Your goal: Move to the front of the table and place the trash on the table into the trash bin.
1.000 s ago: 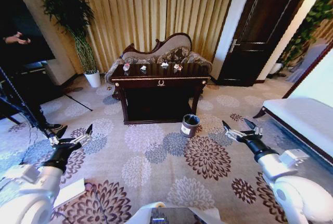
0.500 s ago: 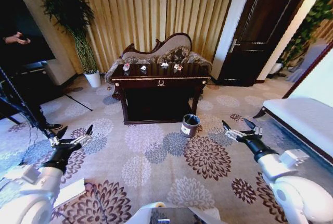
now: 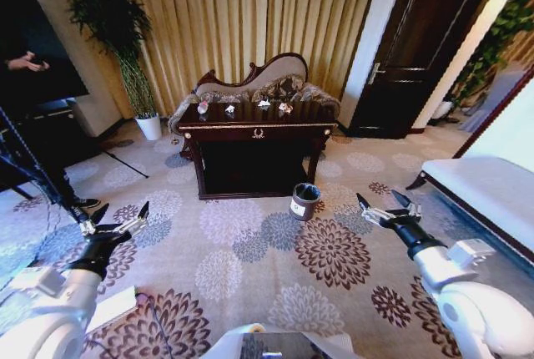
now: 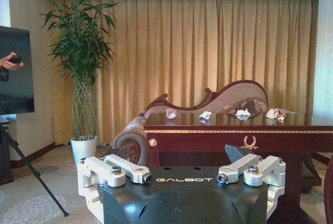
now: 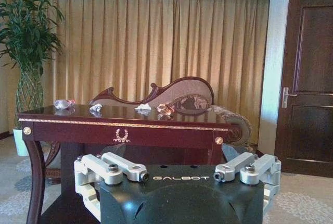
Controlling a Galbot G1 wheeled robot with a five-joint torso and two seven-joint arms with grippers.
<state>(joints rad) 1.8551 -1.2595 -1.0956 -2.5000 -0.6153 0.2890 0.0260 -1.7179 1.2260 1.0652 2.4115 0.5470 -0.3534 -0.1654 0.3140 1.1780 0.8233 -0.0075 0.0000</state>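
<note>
While the table [image 3: 254, 131] is seen across the patterned carpet [image 3: 250, 250] just as it was a second ago, little change is registered between the frames: only the left gripper [image 3: 113, 224] is found shifted very slightly. Its fingers are spread apart, low on the robot's left above the carpet. The right gripper [image 3: 382, 206] is held unchanged on the right, fingers likewise apart and nothing held. The trash [image 3: 203, 108] is left lying along the tabletop: a bottle at the left end and paper scraps [image 3: 264, 104] further right. The trash bin [image 3: 304, 201] is stood on the carpet by the table's front right leg.
</note>
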